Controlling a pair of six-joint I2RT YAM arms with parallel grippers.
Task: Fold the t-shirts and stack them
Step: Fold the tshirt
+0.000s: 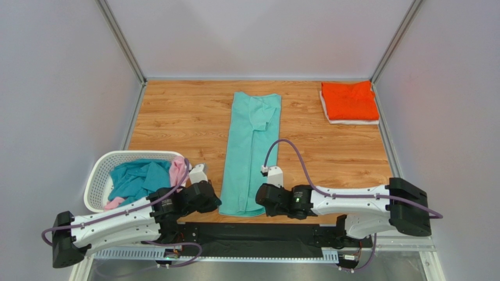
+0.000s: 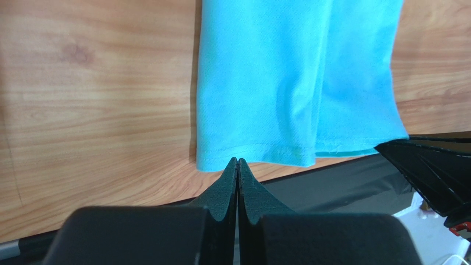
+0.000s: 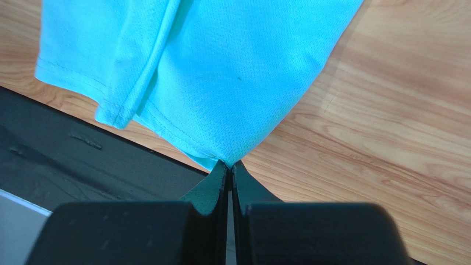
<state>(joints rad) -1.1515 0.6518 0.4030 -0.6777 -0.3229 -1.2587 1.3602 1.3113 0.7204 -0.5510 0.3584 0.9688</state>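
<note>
two hands: both sit low at the 6 o'clock end of the mint-teal shirt [image 1: 249, 152], one at each hem corner, probably so the near edge can be carried as one straight line.
left hand [image 2: 237, 165]: fingers pressed together, tips against the hem near its 7 o'clock corner. the cloth there lies flat, and i cannot tell whether any of it is caught between them.
right hand [image 3: 229, 165]: fingers pressed together on the 5 o'clock hem corner. the cloth is drawn to a point where it enters the tips, so it is pinching the shirt.
shirt in work: at the centre of the counter [image 1: 176, 117], already folded lengthwise into a long strip running from 12 to 6 o'clock, with a sleeve tucked over near the 12 o'clock end.
finished stack: the orange shirt [image 1: 349, 100] lies folded on the white shirt [image 1: 352, 122] in the 1 o'clock corner, well apart from the strip, which keeps the working area free.
waiting: the darker teal shirt [image 1: 138, 178] and pink shirt [image 1: 177, 170] lie crumpled in the laundry basket [image 1: 97, 175] at 8 o'clock.
step, as i judge it: gripping the hem to fold the strip toward 12 o'clock. two shirts look done and this one partway.
risk: if the left hand holds nothing, only one corner would rise and the fold would skew.
</note>
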